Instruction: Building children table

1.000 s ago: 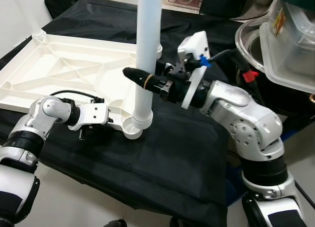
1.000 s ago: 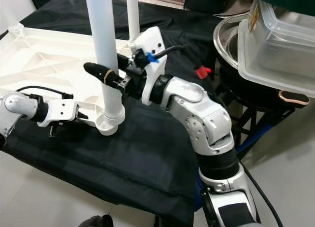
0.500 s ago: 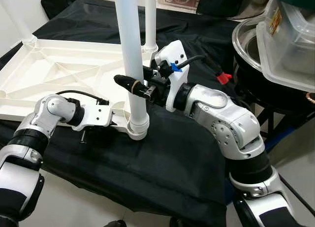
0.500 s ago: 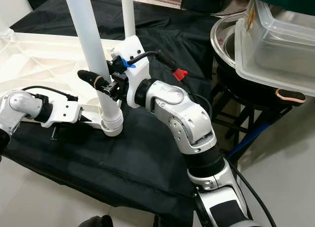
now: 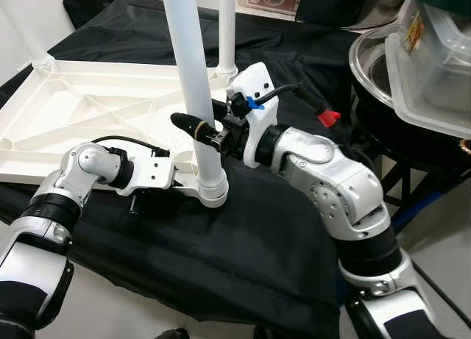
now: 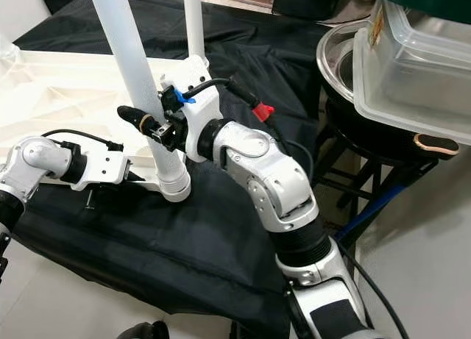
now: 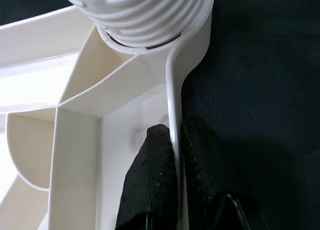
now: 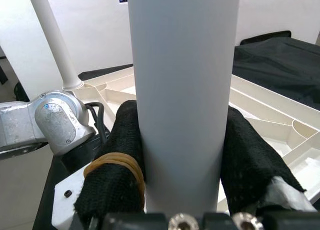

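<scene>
I have the white table leg [image 5: 193,89] standing nearly upright, its long axis tipped slightly away from vertical, its threaded foot seated in the corner socket [image 5: 212,194] of the upturned white tabletop [image 5: 81,111] on the black-draped worktop [image 5: 250,236]. My right pincer [image 8: 182,155] is clamped around the leg partway above that socket, so any turning runs about the leg's axis. My left pincer [image 7: 172,165] pinches the tabletop's rim wall just beside the socket, steadying it. A second leg [image 5: 227,30] stands beyond the socket. I can read no writing.
</scene>
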`<state>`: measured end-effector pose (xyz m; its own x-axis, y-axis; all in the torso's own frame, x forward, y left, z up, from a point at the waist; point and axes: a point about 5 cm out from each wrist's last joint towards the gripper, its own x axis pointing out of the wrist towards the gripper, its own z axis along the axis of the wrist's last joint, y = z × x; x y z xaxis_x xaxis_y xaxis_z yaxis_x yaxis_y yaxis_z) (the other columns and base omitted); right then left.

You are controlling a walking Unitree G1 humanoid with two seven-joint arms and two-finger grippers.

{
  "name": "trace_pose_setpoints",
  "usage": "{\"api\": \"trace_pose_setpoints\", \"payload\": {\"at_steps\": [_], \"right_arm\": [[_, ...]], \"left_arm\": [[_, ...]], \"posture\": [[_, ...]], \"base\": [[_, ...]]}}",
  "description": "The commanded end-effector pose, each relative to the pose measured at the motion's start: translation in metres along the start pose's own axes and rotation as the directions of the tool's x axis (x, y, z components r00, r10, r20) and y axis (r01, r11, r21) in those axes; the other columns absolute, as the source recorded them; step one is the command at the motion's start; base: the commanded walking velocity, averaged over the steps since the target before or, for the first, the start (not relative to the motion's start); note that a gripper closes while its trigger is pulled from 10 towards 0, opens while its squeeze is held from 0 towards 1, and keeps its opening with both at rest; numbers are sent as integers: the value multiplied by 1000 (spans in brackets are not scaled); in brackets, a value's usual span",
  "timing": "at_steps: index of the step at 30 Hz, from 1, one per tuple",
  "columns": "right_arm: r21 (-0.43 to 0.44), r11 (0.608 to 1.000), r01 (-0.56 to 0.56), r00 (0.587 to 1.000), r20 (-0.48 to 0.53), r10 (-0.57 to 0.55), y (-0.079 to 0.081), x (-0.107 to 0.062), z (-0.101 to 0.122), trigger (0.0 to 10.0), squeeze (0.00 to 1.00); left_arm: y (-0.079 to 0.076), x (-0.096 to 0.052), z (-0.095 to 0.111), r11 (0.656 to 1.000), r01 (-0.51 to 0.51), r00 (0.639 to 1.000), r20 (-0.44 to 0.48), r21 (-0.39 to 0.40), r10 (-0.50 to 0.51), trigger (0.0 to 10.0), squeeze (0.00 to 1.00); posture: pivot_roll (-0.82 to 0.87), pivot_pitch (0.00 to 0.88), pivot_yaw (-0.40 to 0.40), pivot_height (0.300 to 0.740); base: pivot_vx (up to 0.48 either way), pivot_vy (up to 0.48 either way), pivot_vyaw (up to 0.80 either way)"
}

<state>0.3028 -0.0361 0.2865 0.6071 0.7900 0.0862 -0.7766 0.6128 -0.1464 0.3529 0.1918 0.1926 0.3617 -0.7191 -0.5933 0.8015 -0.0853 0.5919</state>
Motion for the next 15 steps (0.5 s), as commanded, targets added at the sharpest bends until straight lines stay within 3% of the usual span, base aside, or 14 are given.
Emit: {"api": "trace_pose_setpoints", "payload": {"at_steps": [1,6,9,11,13,15], "right_arm": [[35,995,92,994,-66,-90,-11,-1,-19,10000,0],[5,955,295,947,-134,-292,-32,-16,-30,10000,0],[-5,945,328,934,-151,-325,-34,-20,-34,10000,0],[-27,918,397,901,-177,-395,-37,-33,-42,10000,0],[-27,918,397,901,-177,-395,-37,-33,-42,10000,0],[-51,893,446,871,-204,-447,-37,-45,-52,10000,0]], "left_arm": [[-6,7,0,999,-33,999,38,-9,33,10000,0],[-9,4,-3,999,-37,999,34,-15,37,10000,0],[-9,4,-3,999,-39,999,33,-17,39,10000,0],[-9,3,-4,999,-45,998,33,-23,46,10000,0],[-9,3,-4,999,-45,998,33,-23,46,10000,0],[-9,4,-4,998,-49,998,34,-27,50,10000,0]], "posture": [[-134,222,-63,740],[-135,226,-63,740],[-135,226,-63,740],[-136,227,-58,740],[-136,227,-58,740],[-138,226,-55,740]], "base": [[0,0,0],[0,0,0],[0,0,0],[0,0,0],[0,0,0],[0,0,0]]}}
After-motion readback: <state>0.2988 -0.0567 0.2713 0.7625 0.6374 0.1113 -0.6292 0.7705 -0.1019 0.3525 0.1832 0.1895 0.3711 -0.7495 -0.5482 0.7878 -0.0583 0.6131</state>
